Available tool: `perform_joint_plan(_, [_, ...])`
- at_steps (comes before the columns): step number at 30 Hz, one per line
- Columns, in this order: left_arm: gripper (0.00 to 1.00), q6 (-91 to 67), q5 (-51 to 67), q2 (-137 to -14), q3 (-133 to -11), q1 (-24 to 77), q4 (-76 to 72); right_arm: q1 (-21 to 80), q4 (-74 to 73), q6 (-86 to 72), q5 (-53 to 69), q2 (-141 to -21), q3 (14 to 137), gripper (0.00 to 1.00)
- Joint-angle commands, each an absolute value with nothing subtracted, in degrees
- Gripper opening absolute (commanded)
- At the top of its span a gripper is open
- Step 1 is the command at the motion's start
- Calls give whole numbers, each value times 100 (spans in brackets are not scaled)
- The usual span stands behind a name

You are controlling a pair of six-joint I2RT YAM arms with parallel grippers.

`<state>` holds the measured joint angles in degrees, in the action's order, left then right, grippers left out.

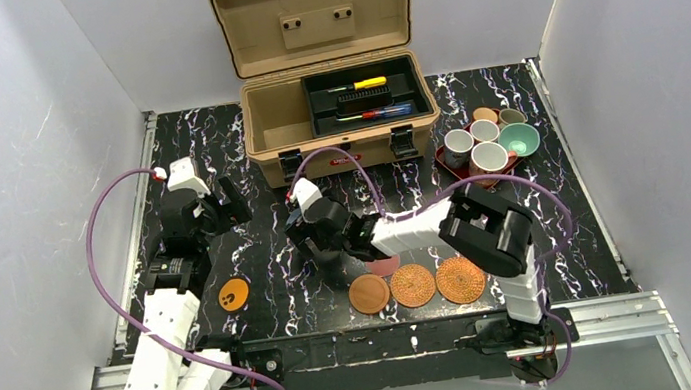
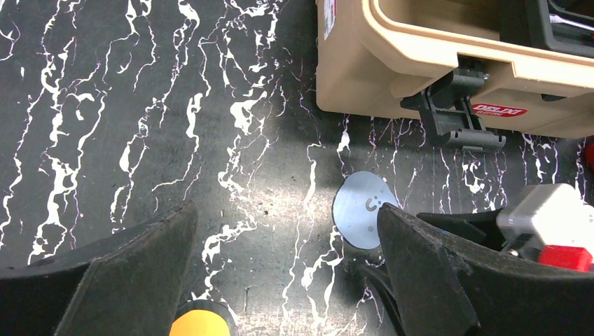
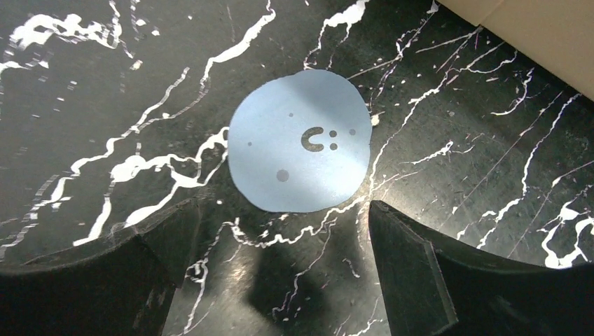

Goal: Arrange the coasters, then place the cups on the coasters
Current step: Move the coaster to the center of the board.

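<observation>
Right end effector (image 3: 280, 231) open, hovering over blue-grey coaster (image 3: 300, 140) flat on desk (image 3: 84, 84). Left end effector (image 2: 284, 224) open too, near orange coaster (image 2: 199, 323).

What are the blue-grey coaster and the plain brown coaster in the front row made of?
Blue-grey coaster: thin, flat, matte, small dark printed marks; probably plastic or silicone. Plain brown coaster: smooth, even brown; looks like wood, though no grain shows.

A robotics lab test cell: plain white panels (image 1: 13, 148) wall in a black marbled tabletop (image 1: 273, 285), aluminium rail (image 1: 605, 322) along the bottom edge.
</observation>
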<state>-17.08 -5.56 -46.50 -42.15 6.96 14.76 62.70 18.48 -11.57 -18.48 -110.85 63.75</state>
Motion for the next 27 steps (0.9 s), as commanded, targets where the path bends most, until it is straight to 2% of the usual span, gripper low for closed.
perform_joint_plan(1, [98, -1629, -617, -4539, -4397, 669, 1593, 6259, 2236, -499, -1997, -11329, 6737, 99])
perform_joint_plan(10, [98, -1681, -442, -4587, -4368, 677, 1527, 6182, 2149, -107, -1211, -11824, 7057, 98])
perform_joint_plan(20, [98, -1715, -344, -4691, -4350, 677, 1485, 6079, 1841, -276, -1553, -11911, 6988, 98])
perform_joint_plan(27, [98, -1745, -292, -4719, -4342, 677, 1461, 5891, 1856, -339, -1274, -11774, 6838, 98])
